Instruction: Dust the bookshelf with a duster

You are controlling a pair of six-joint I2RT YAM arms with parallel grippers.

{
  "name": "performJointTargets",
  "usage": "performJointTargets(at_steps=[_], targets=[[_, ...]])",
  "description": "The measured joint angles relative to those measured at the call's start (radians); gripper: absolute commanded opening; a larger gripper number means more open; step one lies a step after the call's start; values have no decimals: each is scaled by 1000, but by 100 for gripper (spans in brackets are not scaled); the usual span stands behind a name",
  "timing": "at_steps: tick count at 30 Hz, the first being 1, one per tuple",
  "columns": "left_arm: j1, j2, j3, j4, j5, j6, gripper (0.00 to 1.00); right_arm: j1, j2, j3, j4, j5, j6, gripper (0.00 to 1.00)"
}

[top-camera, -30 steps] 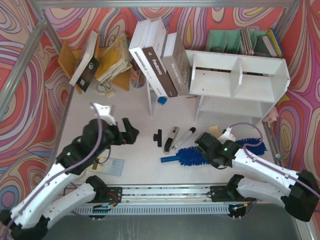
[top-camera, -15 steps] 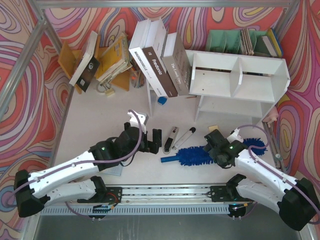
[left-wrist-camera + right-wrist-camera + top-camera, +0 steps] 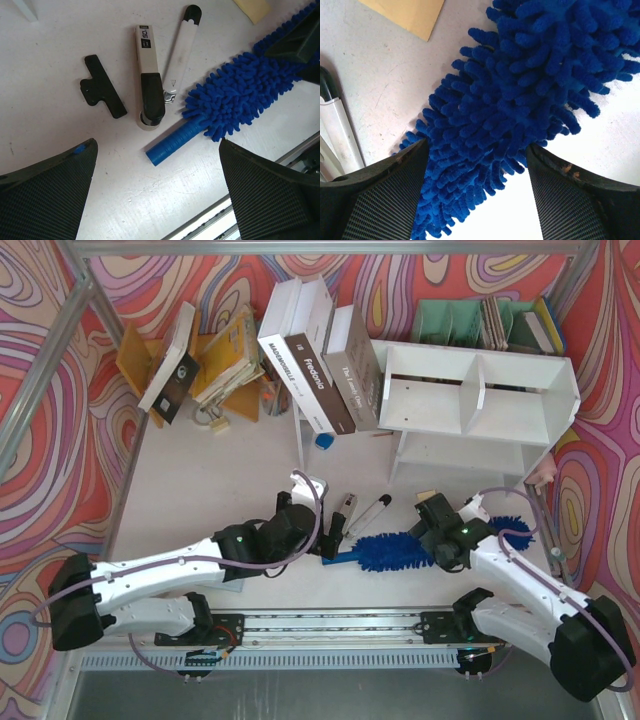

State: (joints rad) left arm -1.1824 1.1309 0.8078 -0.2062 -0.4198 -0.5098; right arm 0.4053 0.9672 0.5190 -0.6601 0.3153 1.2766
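Presumably light and soft, the long blue chenille duster [image 3: 240, 95] suited grasping by its slim handle [image 3: 175, 141]; left end effector [image 3: 157, 144] hung released.

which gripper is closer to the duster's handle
Left. The left gripper hovers open right over the handle; the right gripper straddles the fluffy head, farther along.

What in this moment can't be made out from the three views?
- Top view: the duster mid-section, hidden under the right claw.
- Left wrist view: the duster's far end, cut off by the frame edge.
- Right wrist view: whether the fingers press the fluff.
- Top view: the back of the bookshelf lower shelf, hidden by the cubbies above.
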Motion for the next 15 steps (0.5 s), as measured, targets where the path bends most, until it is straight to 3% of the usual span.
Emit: performJointTargets(at_steps=[10, 15], targets=[[-31, 53, 12, 22, 0, 34, 98, -58, 64, -12, 35, -2, -5, 70], [-49, 88, 19, 25, 0, 45, 98, -71, 77, -34, 52, -1, 0, 65]])
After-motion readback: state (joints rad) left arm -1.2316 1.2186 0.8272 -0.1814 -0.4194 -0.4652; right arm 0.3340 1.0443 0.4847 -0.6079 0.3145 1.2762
